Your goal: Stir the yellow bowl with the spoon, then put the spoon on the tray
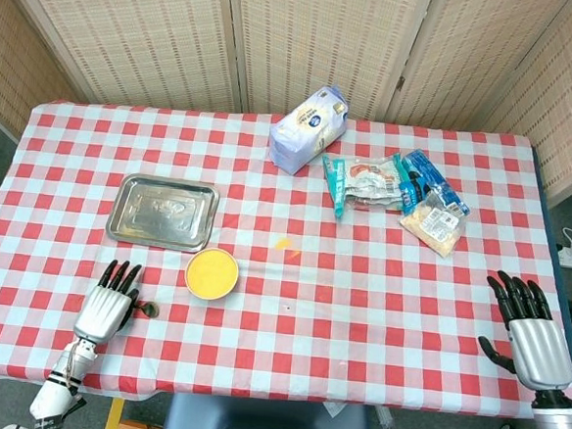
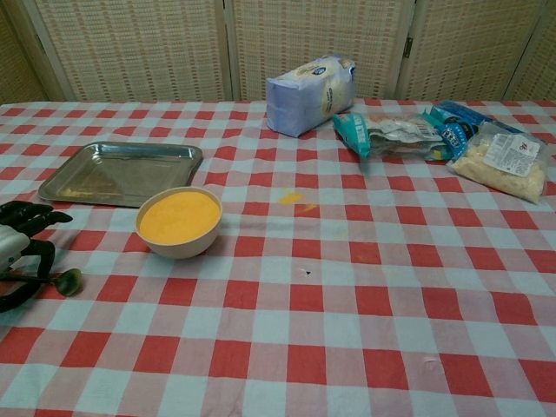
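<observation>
A yellow bowl (image 1: 211, 273) (image 2: 179, 221) full of yellow contents stands just in front of the steel tray (image 1: 161, 213) (image 2: 122, 172), which holds nothing. The spoon (image 1: 149, 310) (image 2: 65, 281) lies low at the table's front left, with its dark bowl end and part of its handle showing. My left hand (image 1: 106, 305) (image 2: 19, 252) covers the rest of the handle and appears to pinch it between thumb and fingers. At the front right edge my right hand (image 1: 531, 335) stays open, fingers spread, holding nothing. The chest view does not show it.
A white bag (image 1: 309, 130) (image 2: 310, 91) stands at the back centre. Several snack packets (image 1: 386, 182) (image 2: 434, 135) lie to its right. A small yellow smear (image 1: 283, 243) marks the cloth beside the bowl. Folding screens close off the back.
</observation>
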Tool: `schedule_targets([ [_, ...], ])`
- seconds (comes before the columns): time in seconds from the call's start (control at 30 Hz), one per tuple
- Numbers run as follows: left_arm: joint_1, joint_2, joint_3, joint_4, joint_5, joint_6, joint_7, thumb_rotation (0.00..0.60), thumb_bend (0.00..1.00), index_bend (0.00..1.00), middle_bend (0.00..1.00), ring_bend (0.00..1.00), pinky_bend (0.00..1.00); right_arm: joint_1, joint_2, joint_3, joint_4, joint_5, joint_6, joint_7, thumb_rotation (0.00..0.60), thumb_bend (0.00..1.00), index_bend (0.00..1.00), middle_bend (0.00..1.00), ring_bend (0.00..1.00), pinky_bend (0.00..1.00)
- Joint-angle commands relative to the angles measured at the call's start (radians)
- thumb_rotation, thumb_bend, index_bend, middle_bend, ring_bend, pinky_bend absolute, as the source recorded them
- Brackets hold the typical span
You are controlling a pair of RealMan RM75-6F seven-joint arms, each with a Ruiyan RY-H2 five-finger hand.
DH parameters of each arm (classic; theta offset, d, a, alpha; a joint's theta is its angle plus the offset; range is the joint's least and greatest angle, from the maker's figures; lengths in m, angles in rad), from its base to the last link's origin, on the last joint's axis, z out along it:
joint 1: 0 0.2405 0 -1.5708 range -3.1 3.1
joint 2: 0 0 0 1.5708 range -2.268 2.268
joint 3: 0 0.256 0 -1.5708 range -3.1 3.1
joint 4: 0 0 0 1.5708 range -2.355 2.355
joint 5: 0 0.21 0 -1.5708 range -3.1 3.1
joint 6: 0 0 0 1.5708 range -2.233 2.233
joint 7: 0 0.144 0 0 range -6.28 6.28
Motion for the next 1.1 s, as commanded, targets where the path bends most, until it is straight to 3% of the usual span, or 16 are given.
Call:
schedule_targets([
  [0.03, 0.005, 0.002, -0.002, -0.003, 0.007, 0.018, -0.006, 0.600, 0.42, 0.58, 0.09, 0.00, 0.06, 0.000, 0.001, -0.001, -0.001, -0.001, 0.000, 0.000, 0.600, 0.17, 0.00, 0.00, 0.00, 0.00],
  [0.4, 0.025, 0.062, -0.012, -0.095, 0.025, 0.086, -0.028, 0.600, 0.42, 0.58, 0.09, 0.00, 0.06, -0.002, 0.005, -0.006, -0.006, -0.009, 0.001, 0.002, 0.600, 0.17, 0.00, 0.00, 0.00, 0.00],
  [0.67, 0.022, 0.161, -0.044, -0.253, 0.015, 0.105, -0.053, 0.600, 0.43, 0.58, 0.09, 0.00, 0.06, -0.003, 0.009, -0.008, -0.010, -0.015, 0.002, 0.004, 0.600, 0.17, 0.00, 0.00, 0.00, 0.00],
  [0.87, -0.018, 0.235, -0.090, -0.421, 0.006, 0.084, 0.059, 0.600, 0.43, 0.58, 0.09, 0.00, 0.06, -0.003, 0.017, -0.010, -0.013, -0.018, 0.002, 0.016, 0.600, 0.17, 0.00, 0.00, 0.00, 0.00],
  [1.1, -0.090, 0.240, -0.152, -0.558, -0.036, 0.016, 0.228, 0.600, 0.43, 0.58, 0.09, 0.00, 0.06, -0.002, 0.026, -0.006, -0.011, -0.009, -0.001, 0.038, 0.600, 0.17, 0.00, 0.00, 0.00, 0.00],
])
